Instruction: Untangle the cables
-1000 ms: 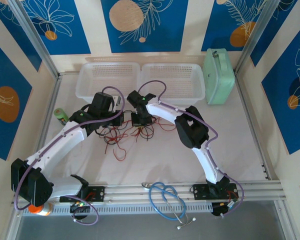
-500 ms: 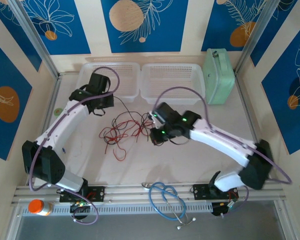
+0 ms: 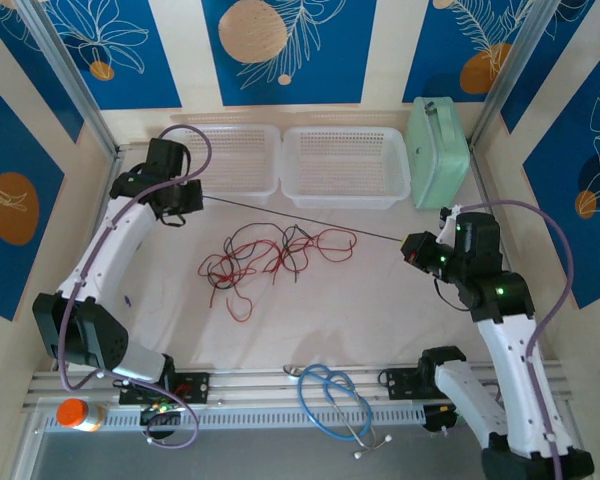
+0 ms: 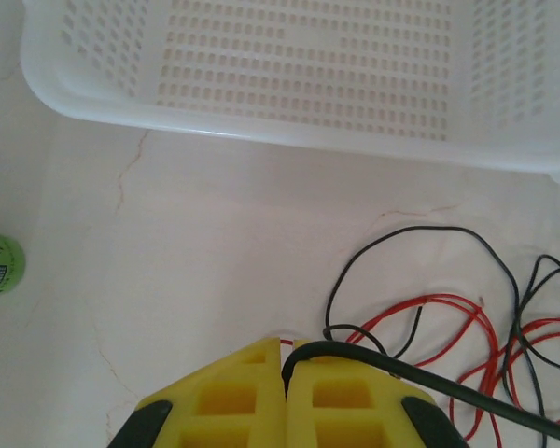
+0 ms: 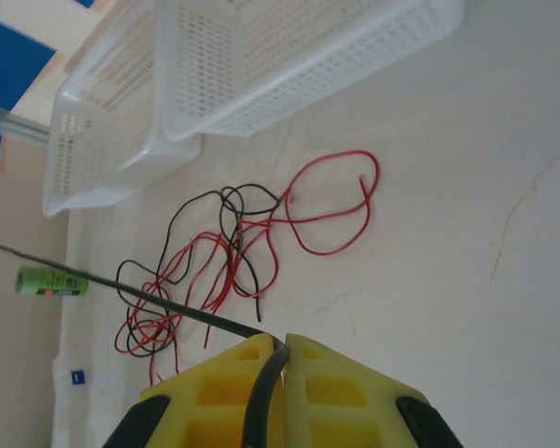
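Left arm: stretched long from its base at the near edge toward the far-left corner of the table, with the left gripper (image 3: 192,196) just in front of the left basket (image 3: 220,160). In the left wrist view its yellow pads (image 4: 233,397) are pressed together on the end of a black cable (image 3: 300,220). Right arm: folded back over the near-right corner, forearm rising along the right edge, the right gripper (image 3: 412,247) turned inward toward the table's middle. Its pads (image 5: 341,387) are likewise clamped on the same black cable. That strand runs taut and straight between the two grippers, across the far half of the table. The remaining cables (image 3: 270,255), red and black, lie in a loose curly heap at the table's middle, beneath the taut strand. A blue stethoscope (image 3: 330,395) lies on the near edge.
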Robot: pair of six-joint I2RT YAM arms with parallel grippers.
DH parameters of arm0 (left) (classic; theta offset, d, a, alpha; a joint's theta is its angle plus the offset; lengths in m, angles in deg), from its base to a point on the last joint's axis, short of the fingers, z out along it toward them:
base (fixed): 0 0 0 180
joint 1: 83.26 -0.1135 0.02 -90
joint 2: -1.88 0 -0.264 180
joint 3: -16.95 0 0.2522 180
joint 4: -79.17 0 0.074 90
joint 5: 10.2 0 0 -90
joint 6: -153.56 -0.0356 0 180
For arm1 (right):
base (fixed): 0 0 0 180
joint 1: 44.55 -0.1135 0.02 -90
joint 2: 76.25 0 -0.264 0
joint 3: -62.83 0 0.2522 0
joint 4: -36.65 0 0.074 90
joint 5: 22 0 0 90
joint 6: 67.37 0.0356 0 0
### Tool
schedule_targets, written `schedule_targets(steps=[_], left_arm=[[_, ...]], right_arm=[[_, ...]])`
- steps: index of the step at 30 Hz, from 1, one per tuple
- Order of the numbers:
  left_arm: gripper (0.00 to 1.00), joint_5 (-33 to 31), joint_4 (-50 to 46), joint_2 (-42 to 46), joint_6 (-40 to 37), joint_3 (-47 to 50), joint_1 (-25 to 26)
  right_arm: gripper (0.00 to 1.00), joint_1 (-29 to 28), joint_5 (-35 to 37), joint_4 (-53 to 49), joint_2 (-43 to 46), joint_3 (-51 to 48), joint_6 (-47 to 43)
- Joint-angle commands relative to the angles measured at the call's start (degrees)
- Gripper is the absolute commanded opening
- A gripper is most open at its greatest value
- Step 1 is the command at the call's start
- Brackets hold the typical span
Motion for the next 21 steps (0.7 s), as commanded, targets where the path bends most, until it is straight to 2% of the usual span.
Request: schedule_targets(steps=[1, 3, 7, 10, 13, 18, 21], left_arm=[[0.00, -6.32, -0.90, 0.10, -0.57, -3.70, -4.26], [0.00, -3.38, -0.53, -0.23, -0.92, -6.44, -4.26], [0.00, 3.91, 0.58, -0.28, -1.28, -13.36, -4.24], [0.00, 8.31, 1.01, 0.11, -1.11, -18.39, -4.17], [0.00, 12.41, 1.31, 0.38, -0.35, -23.15, -4.20], [0.00, 20.69, 0.77, -0.94, 1.50, -34.09, -4.17], [0.00, 22.60, -0.02, -2.31, 2.07, -41.69, -4.17]], right_arm=[[0.00, 4.46, -3.40, 0.63, -2.90, -3.02, 3.54], [0.07, 4.34, -7.54, 3.61, -5.57, -3.28, 4.03], [0.52, 2.52, -12.48, 8.63, -8.13, -3.17, 4.50], [0.69, 1.52, -11.57, 8.35, -7.98, -2.38, 3.85], [0.76, 1.45, -10.92, 6.98, -7.49, -2.01, 3.19], [0.76, 1.12, -11.74, 6.40, -7.44, -2.65, 3.11], [0.76, -0.16, -11.84, 7.13, -7.78, -3.31, 3.83]])
